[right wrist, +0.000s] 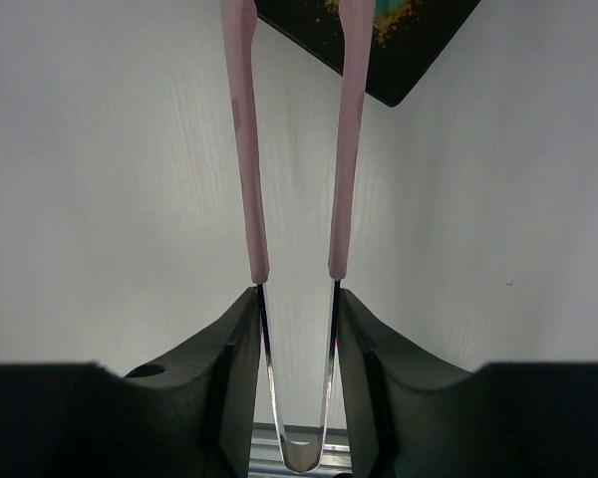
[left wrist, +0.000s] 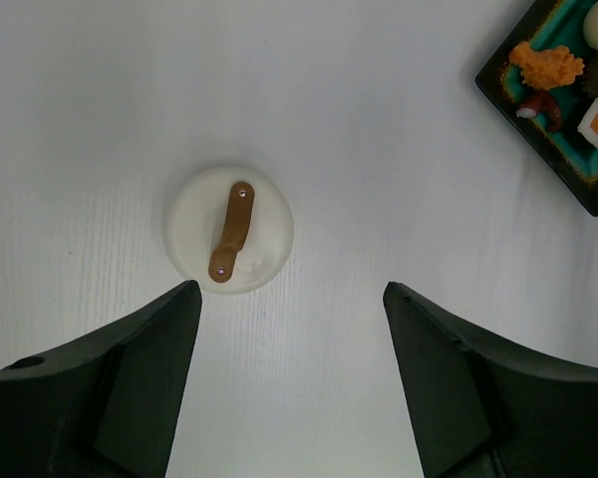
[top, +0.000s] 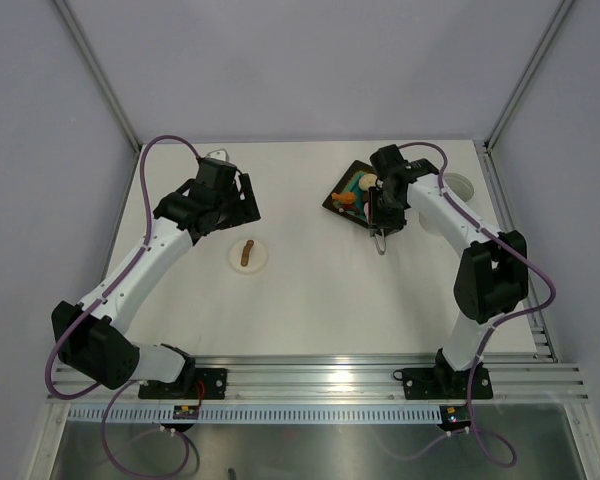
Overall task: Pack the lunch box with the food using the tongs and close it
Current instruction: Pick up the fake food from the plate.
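Observation:
The pale pink tongs sit between the jaws of my right gripper, which is shut on their metal arms; the tips run out of view toward the tray. From above, the right gripper hangs at the tray's near edge, with the tongs' joined end pointing toward the near side. The food, orange, cream and brown pieces, lies on the tray. The white lunch box stands at the far right, partly hidden by the right arm. Its lid with the brown handle lies flat, just ahead of my open left gripper.
The black tray with a teal centre sits at the back, right of the middle. The lid rests left of centre on the white table. Frame posts rise at the back corners, and a rail runs along the near edge.

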`<state>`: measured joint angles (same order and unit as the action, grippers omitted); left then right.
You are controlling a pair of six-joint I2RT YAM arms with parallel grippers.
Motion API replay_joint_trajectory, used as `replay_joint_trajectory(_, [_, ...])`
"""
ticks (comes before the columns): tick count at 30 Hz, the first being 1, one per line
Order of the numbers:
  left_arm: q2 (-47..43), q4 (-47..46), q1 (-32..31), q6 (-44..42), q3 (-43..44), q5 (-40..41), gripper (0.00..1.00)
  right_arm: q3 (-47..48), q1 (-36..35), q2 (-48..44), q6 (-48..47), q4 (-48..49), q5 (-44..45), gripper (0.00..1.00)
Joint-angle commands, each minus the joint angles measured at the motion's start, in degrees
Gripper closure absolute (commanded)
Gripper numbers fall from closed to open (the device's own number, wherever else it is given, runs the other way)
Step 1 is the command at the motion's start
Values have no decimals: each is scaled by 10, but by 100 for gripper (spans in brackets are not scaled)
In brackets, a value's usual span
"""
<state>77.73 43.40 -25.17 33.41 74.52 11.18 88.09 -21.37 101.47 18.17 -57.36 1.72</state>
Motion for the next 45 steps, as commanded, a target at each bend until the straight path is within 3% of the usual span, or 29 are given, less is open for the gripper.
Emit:
replay_joint_trajectory(1, [-14, -17, 1, -9, 6, 11, 21, 37, 12, 19, 1, -4, -15, 59])
replay_joint_trajectory(16, [-12, -20, 1, -9, 2, 14, 21, 97, 22, 87, 17, -16, -23, 54])
replay_joint_trajectory(45, [-15, -22, 6, -8, -7, 15, 21, 90, 26, 122, 43, 1, 11, 50])
